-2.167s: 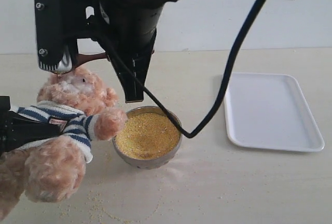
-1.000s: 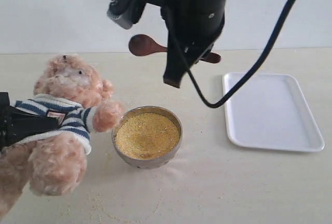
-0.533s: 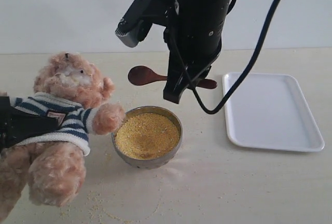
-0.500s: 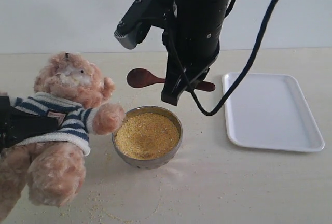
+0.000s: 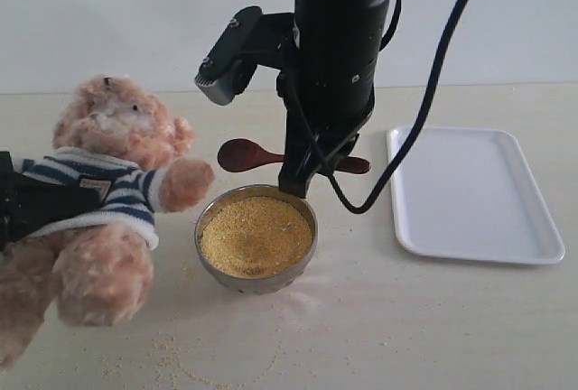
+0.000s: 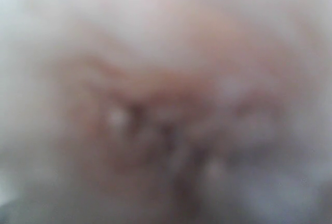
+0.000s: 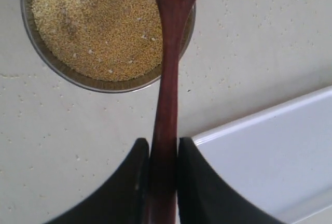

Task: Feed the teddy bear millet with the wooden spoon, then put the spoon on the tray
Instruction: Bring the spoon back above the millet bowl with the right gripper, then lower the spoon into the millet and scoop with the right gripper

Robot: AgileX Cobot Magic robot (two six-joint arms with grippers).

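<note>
The teddy bear (image 5: 113,182) is at the left, held off the table by my left gripper (image 5: 36,211), whose black fingers clamp its striped torso. The left wrist view shows only blurred fur (image 6: 166,99). My right gripper (image 5: 302,171) (image 7: 163,151) is shut on the handle of the wooden spoon (image 5: 239,154) (image 7: 168,53). The spoon lies level just behind and above the metal bowl, its oval bowl pointing toward the bear. The millet (image 5: 256,235) (image 7: 98,27) fills the metal bowl. The white tray (image 5: 474,193) (image 7: 275,151) lies to the right, with nothing on it.
The round metal bowl (image 5: 257,283) (image 7: 78,79) stands between the bear and the tray. Scattered millet specks (image 5: 172,354) lie on the table in front of the bear. The right arm's black cable (image 5: 406,151) loops down near the tray's left edge.
The right gripper has carried the spoon away from the bear's face, rightward and then down to just behind the bowl. The bear has tilted and shifted slightly.
</note>
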